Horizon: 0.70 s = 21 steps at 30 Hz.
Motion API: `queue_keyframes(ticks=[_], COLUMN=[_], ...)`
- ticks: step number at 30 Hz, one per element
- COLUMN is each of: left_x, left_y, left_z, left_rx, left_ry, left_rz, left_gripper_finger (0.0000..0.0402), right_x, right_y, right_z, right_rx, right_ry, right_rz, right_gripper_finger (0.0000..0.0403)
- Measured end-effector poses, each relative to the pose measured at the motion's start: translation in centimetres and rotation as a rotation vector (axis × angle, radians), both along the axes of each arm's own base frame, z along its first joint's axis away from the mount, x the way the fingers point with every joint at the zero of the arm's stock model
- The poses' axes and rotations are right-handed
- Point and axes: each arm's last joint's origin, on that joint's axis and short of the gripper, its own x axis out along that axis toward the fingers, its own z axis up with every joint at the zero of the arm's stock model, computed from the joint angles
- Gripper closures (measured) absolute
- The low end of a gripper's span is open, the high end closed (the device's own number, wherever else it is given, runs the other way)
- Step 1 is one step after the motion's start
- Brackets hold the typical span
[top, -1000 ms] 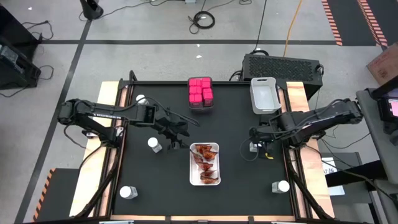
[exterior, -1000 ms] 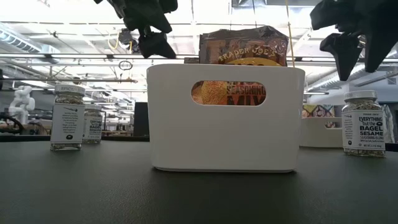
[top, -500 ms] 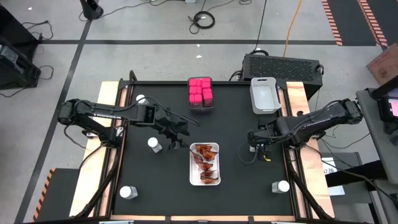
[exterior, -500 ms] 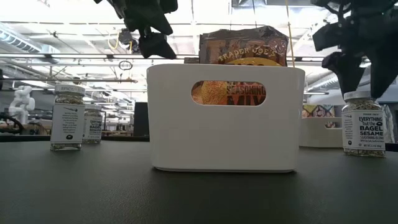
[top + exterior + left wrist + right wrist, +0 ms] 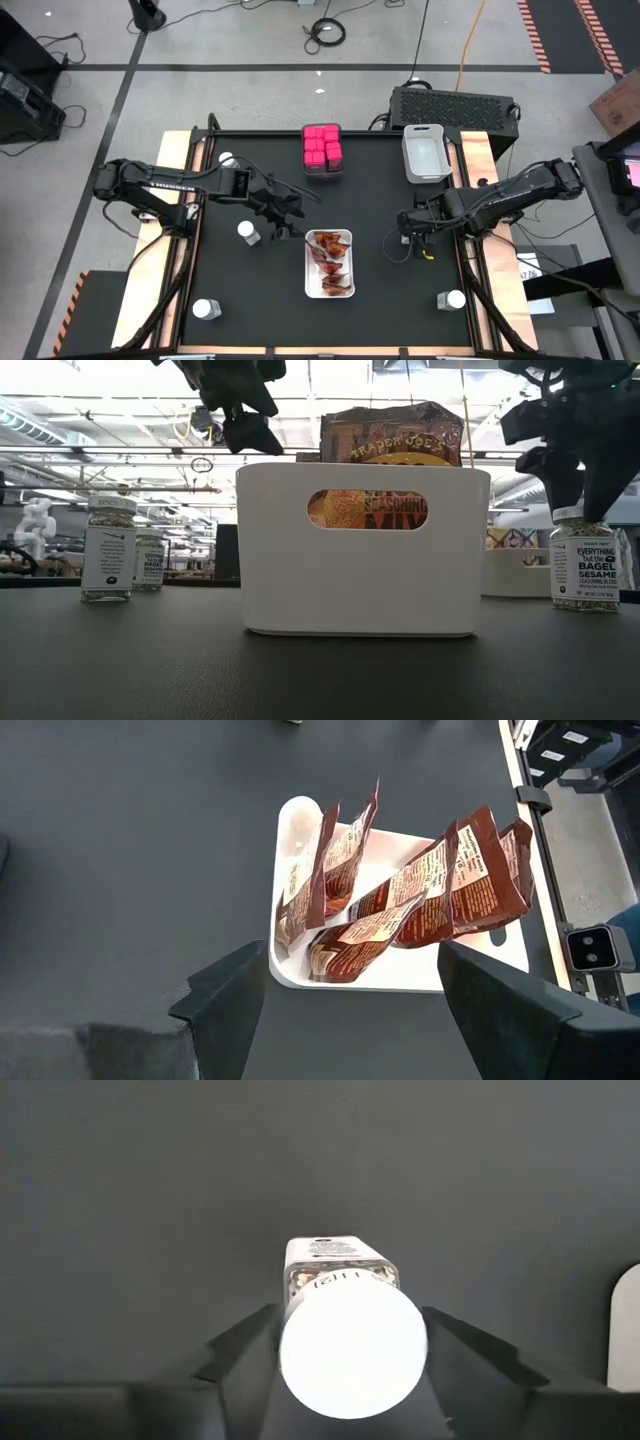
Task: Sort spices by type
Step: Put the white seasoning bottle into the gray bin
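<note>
Packets fill the white tray (image 5: 311, 280); pink boxes (image 5: 322, 146) sit at 12 o'clock.
Right gripper (image 5: 350, 1342) straddles a white-capped jar (image 5: 352, 1342), fingers beside its cap; left gripper (image 5: 345, 990) hangs wide above the packets (image 5: 400, 900).

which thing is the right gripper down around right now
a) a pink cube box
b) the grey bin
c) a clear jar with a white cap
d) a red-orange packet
c: in the right wrist view the right gripper has a finger on each side of the jar's white cap, and the low view shows it over the bagel sesame jar.
</note>
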Motion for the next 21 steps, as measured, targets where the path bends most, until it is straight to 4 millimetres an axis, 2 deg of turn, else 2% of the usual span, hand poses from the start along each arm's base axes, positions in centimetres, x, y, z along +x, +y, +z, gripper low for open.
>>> queue_keyframes(ticks=[4, 12, 16, 21], left_x=[0.0, 0.0, 0.2, 0.4], left_y=[0.0, 0.4, 0.7, 1.1], left_z=[0.0, 0.0, 0.2, 0.4], left_rx=[0.000, 0.018, 0.018, 0.015], left_ry=[0.000, -0.007, -0.031, -0.058], left_rz=[0.000, -0.006, 0.007, 0.024], left_gripper_finger=[0.0107, 0.0107, 0.0107, 0.0107], right_x=[0.1, 1.6, 3.5, 6.8], right_y=[0.0, -0.8, -2.0, -3.9], right_z=[0.1, 1.6, 2.1, 1.6], right_rx=[0.002, 0.016, -0.002, -0.030], right_ry=[-0.009, -0.122, -0.155, -0.116], right_rz=[0.001, -0.011, -0.008, 0.023], right_gripper_finger=[0.0219, 0.0222, 0.0222, 0.0222])
